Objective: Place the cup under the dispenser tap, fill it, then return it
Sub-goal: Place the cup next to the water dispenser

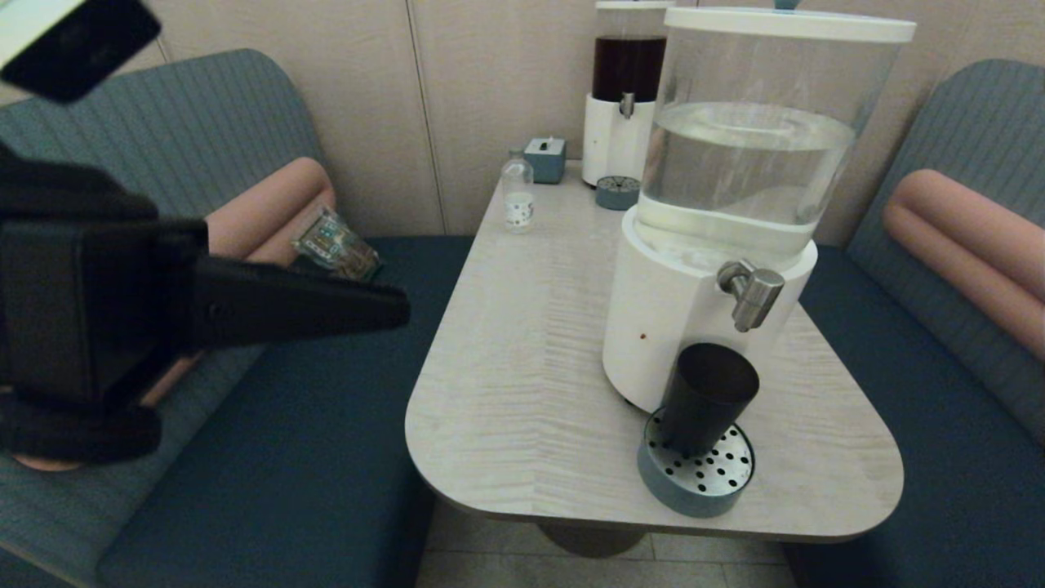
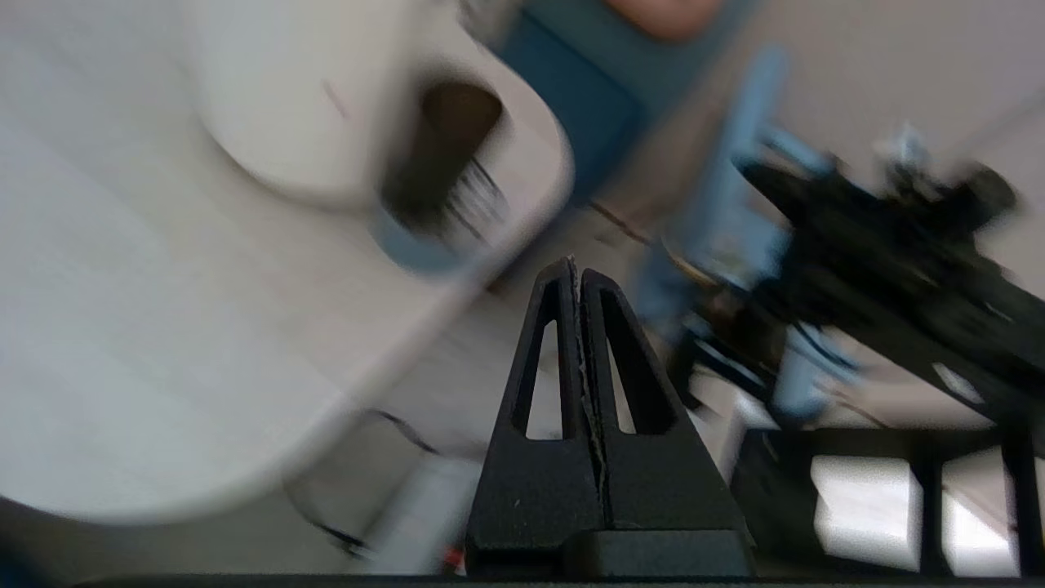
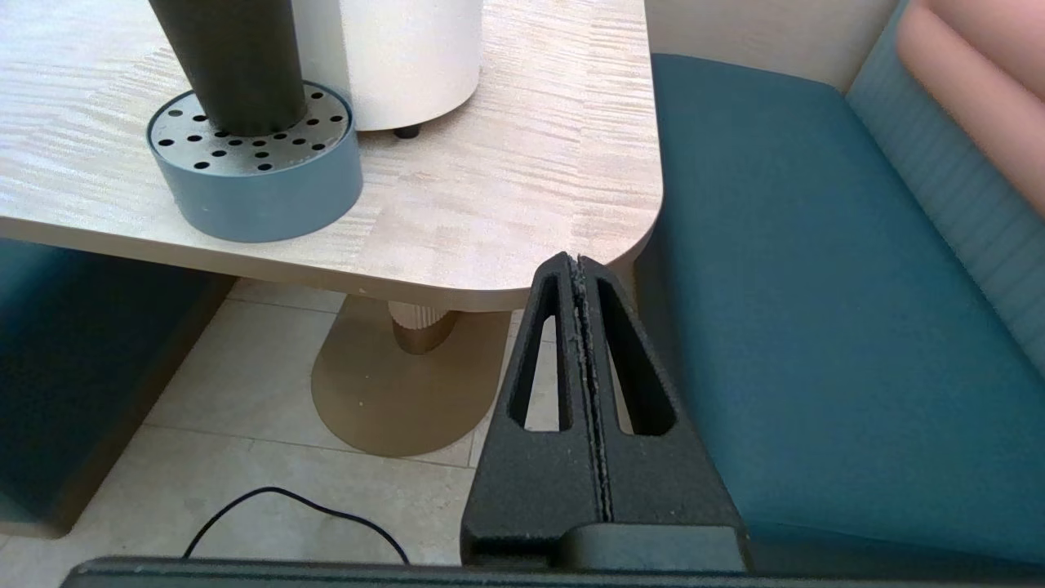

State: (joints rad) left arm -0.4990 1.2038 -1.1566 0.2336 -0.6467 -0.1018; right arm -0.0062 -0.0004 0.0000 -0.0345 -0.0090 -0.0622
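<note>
The dark tapered cup stands upright on the round perforated drip tray, right below the brushed-steel tap of the big white-based dispenser with clear water. From the right wrist view the cup and drip tray show at the table corner. My left gripper hovers shut and empty over the bench left of the table; its tips are pressed together. My right gripper is shut and empty, low beside the table's near right corner, out of the head view.
A small clear bottle, a blue box and a dark-liquid dispenser with its own small tray stand at the table's far end. Blue benches flank the table. A cable lies on the floor.
</note>
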